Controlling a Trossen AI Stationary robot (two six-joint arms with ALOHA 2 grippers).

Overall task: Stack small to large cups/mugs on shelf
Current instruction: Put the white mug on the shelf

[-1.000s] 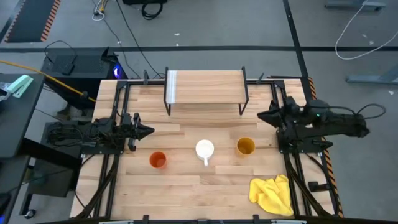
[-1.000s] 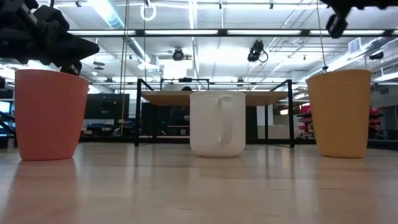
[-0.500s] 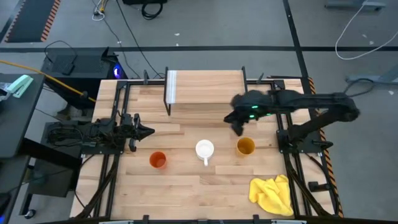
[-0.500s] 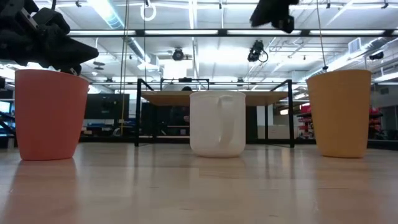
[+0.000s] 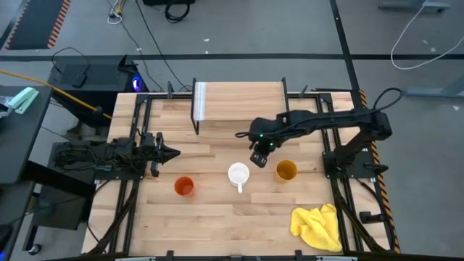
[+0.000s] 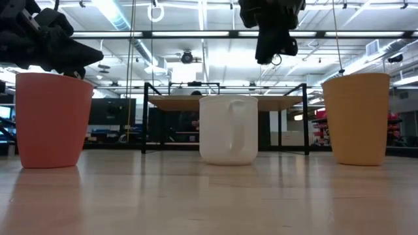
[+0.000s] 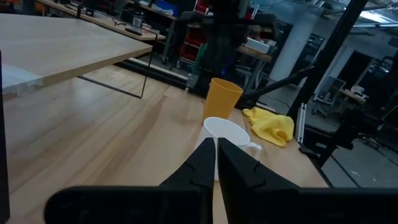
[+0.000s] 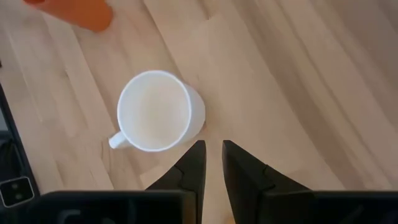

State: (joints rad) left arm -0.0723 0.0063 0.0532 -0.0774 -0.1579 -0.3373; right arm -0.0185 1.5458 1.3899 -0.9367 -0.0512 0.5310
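- The white ceramic mug with a handle (image 5: pixel 238 175) stands upright on the light wooden tabletop (image 5: pixel 217 214), in the middle of a row of three cups, in front of the shelf.
- The orange-red handleless cup (image 5: pixel 184 186) stands near the mug on the left arm's side; the taller mustard-yellow handleless cup (image 5: pixel 286 170) stands near it on the other side. All three are apart from one another.
- The small light-wood plank shelf on thin black legs (image 5: pixel 243 101) sits at the far edge of the table, its pale strip (image 5: pixel 200 101) at the left end; no cup is on it.
- The right gripper (image 5: pixel 259 158) hangs above the table between mug and yellow cup, fingers (image 8: pixel 239 167) slightly parted, grasping nothing.
- The left gripper (image 5: pixel 171 153) waits at the table's left side, fingers (image 7: pixel 202 163) pressed together, empty.
- A crumpled yellow cloth (image 5: pixel 319 225) lies at the near right corner.
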